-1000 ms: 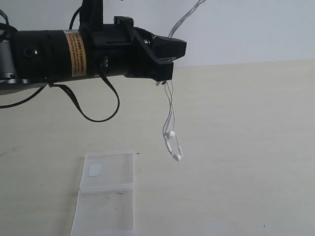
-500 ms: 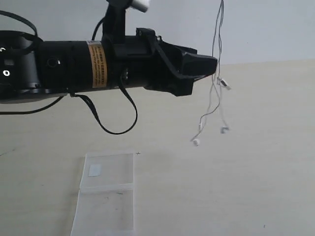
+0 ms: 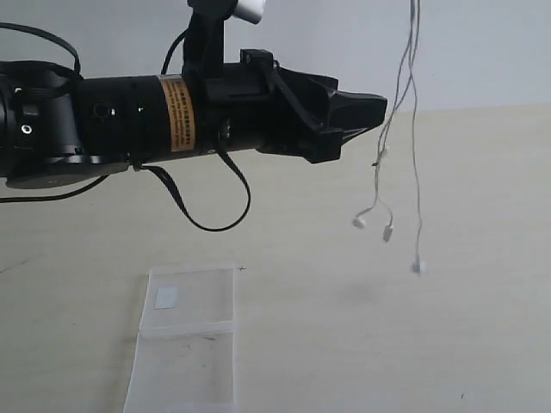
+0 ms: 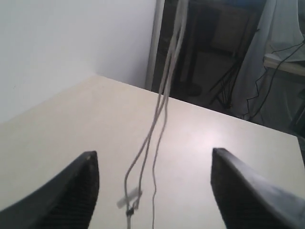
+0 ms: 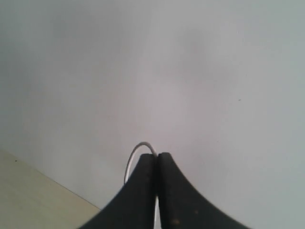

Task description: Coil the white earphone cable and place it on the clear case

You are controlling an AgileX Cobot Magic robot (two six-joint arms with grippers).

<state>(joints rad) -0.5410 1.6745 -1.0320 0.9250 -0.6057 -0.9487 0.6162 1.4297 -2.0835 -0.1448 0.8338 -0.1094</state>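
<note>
The white earphone cable [image 3: 403,86] hangs from above the top of the exterior view, its two earbuds [image 3: 360,222] and its plug end [image 3: 417,268] dangling over the table. My left gripper [image 3: 375,114] stands open just left of the strands. In the left wrist view the cable [image 4: 159,102] hangs free between the wide-apart fingertips of that gripper [image 4: 153,153], touching neither. My right gripper [image 5: 157,155] is shut on the cable, and a white loop [image 5: 137,151] shows beside its tips. The clear case [image 3: 191,344] lies flat at the front left, with a white sticker [image 3: 166,298].
The beige table [image 3: 465,344] stretches to a pale wall at the back. The black left arm [image 3: 129,129] spans the left half of the exterior view high above the case, and a black wire [image 3: 202,225] loops down from it.
My left gripper has opened and let go of the cable. The cable has swung right and hangs straighter, with the earbuds now right of the gripper. The left arm has shifted right.
</note>
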